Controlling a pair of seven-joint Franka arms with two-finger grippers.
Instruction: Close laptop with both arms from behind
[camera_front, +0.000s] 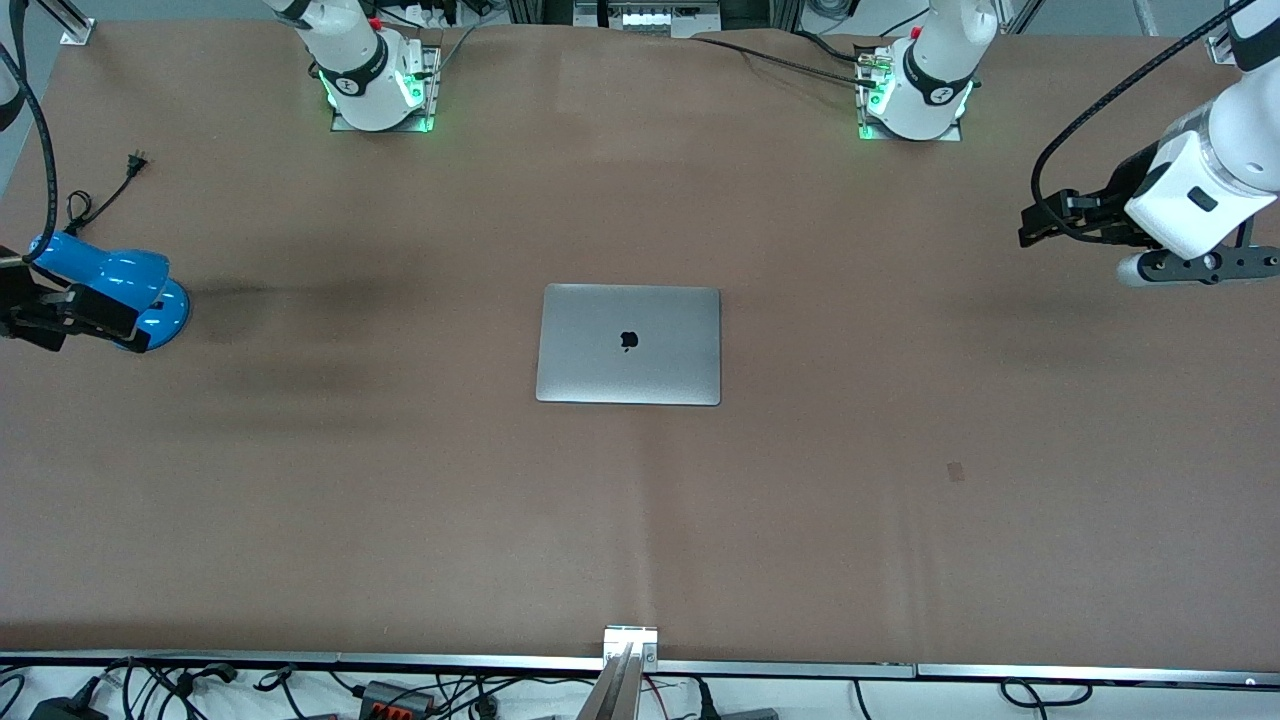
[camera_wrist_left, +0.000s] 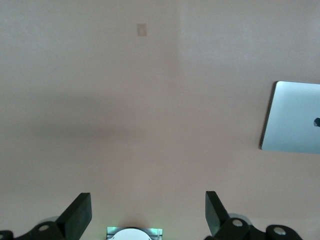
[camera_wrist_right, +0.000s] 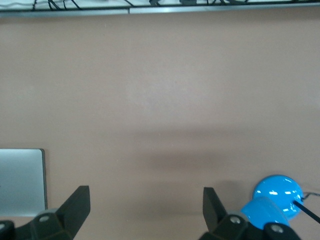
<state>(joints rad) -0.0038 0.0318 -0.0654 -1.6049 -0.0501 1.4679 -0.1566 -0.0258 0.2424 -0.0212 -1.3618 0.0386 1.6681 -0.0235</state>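
Front view: a brown desk (camera_front: 640, 520) fills the frame. The left arm (camera_front: 1215, 170) and right arm (camera_front: 360, 70) rise from bases along its top edge. Both arms are moving at opposite ends.

The laptop (camera_front: 628, 344) lies flat at mid-frame, lid down and logo up. We judge the closing already done. Its long axis runs from one arm's end of the desk to the other.

A blue lamp (camera_front: 110, 290) sits at the right arm's end. A loose plug (camera_front: 135, 160) lies above it in the frame.

The left pincer (camera_front: 1040, 222) hangs over bare desk, and the right pincer (camera_front: 35, 318) hangs over the lamp's edge. The laptop lies between them, well apart from both. The left pincer looks somewhat nearer to it.

Both wrist views show the fingers spread apart on nothing, with the laptop cut off at the frame edge.

Keyboard and screen are hidden under the lid, so we cannot tell which edge carries the hinge. The frame edge also crops the right arm's forearm.
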